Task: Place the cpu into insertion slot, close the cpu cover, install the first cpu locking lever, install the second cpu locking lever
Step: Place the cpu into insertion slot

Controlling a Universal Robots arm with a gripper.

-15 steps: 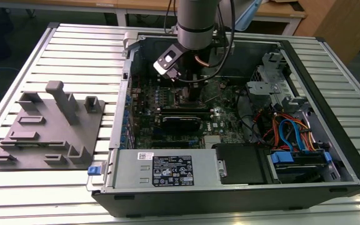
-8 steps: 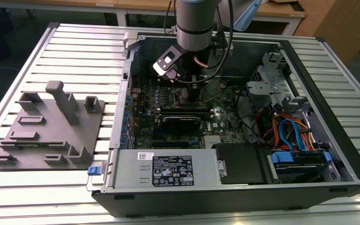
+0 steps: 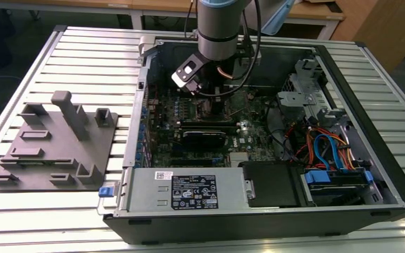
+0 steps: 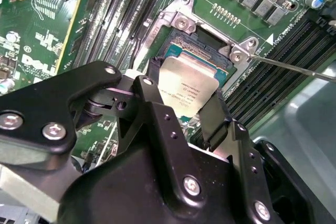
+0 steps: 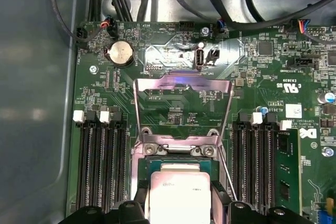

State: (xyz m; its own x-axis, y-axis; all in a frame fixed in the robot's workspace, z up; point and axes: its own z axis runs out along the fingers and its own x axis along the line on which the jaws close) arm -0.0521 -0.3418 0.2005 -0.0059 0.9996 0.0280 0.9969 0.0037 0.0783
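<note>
Presently the cpu (image 4: 186,85) is clamped by two opposite edges in the gripper (image 4: 184,103) and is held directly over the insertion slot (image 4: 202,51) of the green motherboard (image 5: 252,77); whether it touches the socket cannot be told; the cpu cover (image 5: 184,81) is stood open behind the socket. For this step to be done well, the chip should probably be held level, squared to the black rim and lowered without force; bent contacts are judged the risk.
</note>
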